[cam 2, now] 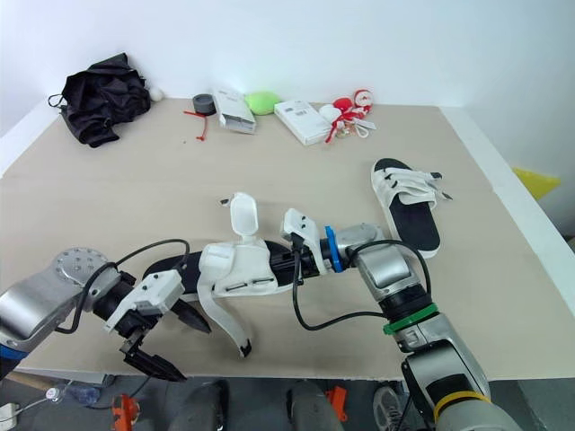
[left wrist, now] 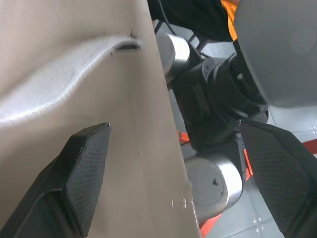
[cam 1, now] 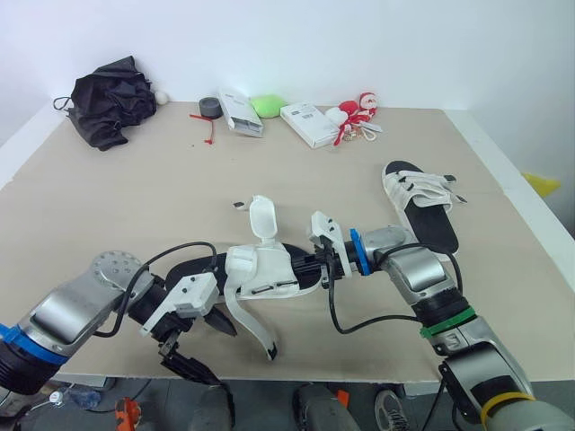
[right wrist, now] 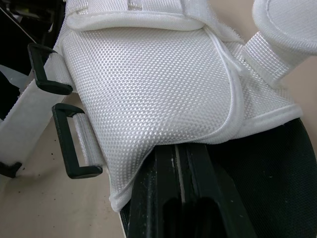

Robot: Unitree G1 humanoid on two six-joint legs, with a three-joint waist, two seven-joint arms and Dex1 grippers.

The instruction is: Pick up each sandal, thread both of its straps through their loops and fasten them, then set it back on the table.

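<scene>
Locate the near sandal (cam 1: 260,269), which has a black sole and a white mesh upper and lies on the beige table (cam 1: 108,206); take it as your reference for everything else. The right gripper (cam 1: 316,267) meets this sandal from its right end. In the right wrist view its two black fingers (right wrist: 190,208) lie pressed close together on the sole, and their tips run under the edge of the mesh upper. Note that neither strap is threaded. One wide strap (cam 1: 261,220) stands up at the far side of the sandal. The long strap (cam 1: 252,328) trails off its near side and toward the table's front edge. Two black plastic loops (right wrist: 74,148) stand empty along the side of the upper. The left gripper (cam 1: 220,353) hovers to the near left of the sandal, apart from it. Its fingers (left wrist: 84,168) are spread wide and hold nothing: one is above the tabletop and the other is out past the table's edge. The second sandal (cam 1: 422,202) lies flat to the far right of the near sandal, well apart, with its white straps across the upper. A black bundle of cloth (cam 1: 108,99), a tape roll (cam 1: 209,107) and two white boxes (cam 1: 308,124) lie well beyond the near sandal.
</scene>
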